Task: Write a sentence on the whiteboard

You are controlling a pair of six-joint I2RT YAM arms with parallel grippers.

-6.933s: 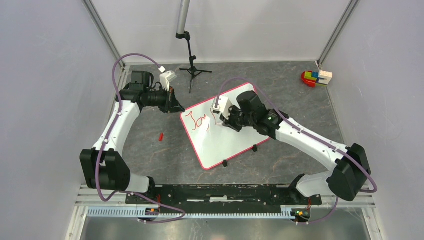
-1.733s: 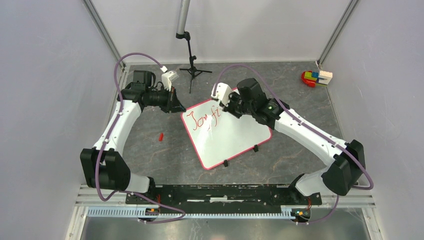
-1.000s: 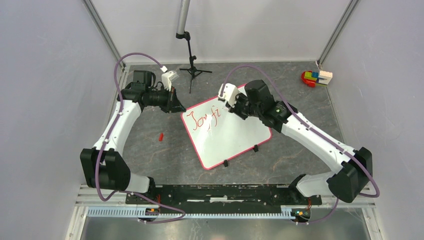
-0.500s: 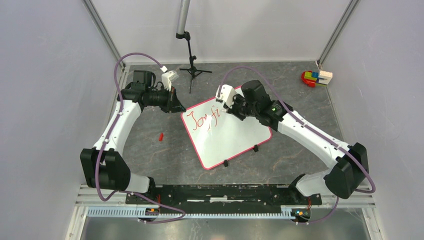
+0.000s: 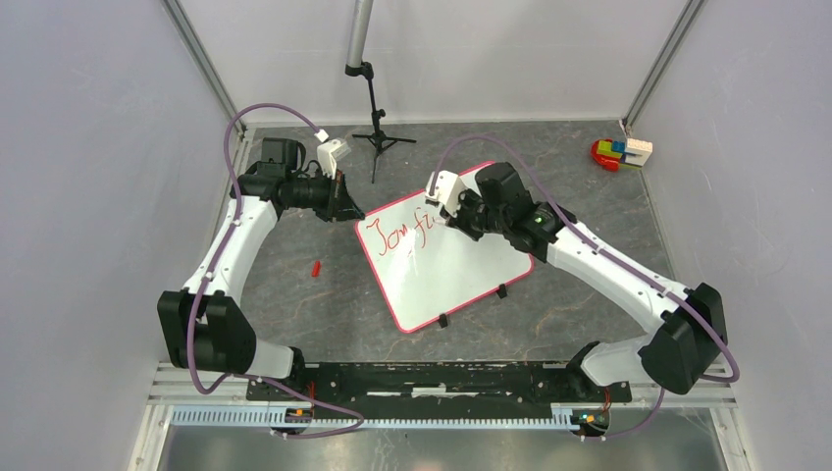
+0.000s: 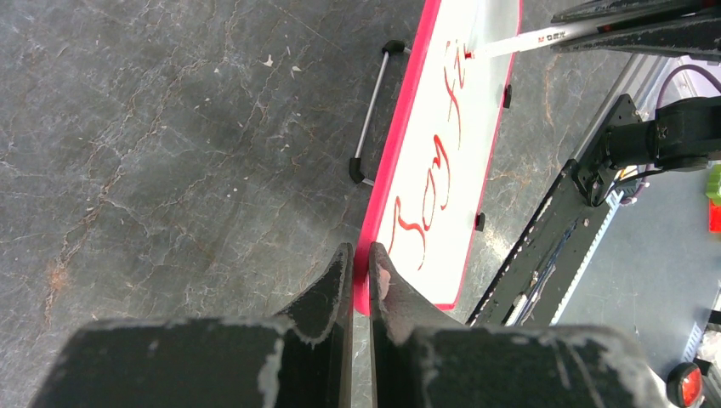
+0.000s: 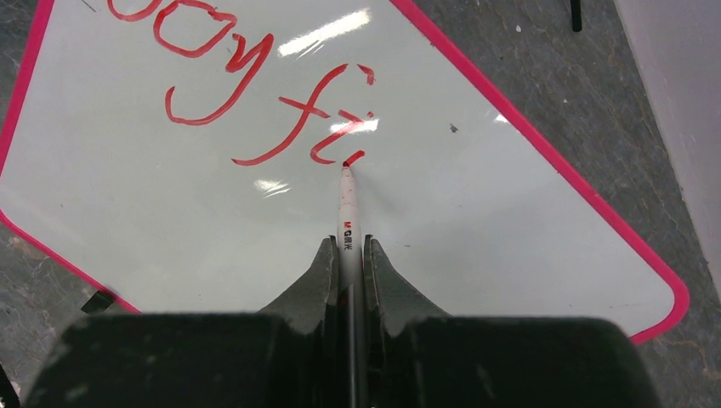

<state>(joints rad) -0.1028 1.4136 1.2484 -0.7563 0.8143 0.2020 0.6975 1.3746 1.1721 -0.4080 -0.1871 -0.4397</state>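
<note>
The whiteboard [image 5: 446,265] lies tilted on the grey table, white with a red-pink frame and two black clip feet at its near edge. Red cursive strokes of the sentence [image 5: 395,235] run along its far-left part; they also show in the right wrist view [image 7: 255,93] and the left wrist view [image 6: 434,161]. My left gripper [image 6: 361,255] is shut on the board's pink frame [image 6: 387,183] at its left corner. My right gripper [image 7: 349,246] is shut on a white marker [image 7: 348,200], whose red tip touches the board just past the last stroke.
A small red marker cap [image 5: 316,267] lies on the table left of the board. A black mini tripod [image 5: 374,123] stands at the back. Coloured toy blocks [image 5: 620,152] sit in the back right corner. The black rail [image 5: 432,378] runs along the near edge.
Over the earlier frames the red writing has grown rightwards by a few letters. My right gripper with the marker has shifted slightly along the line. The left arm has not moved.
</note>
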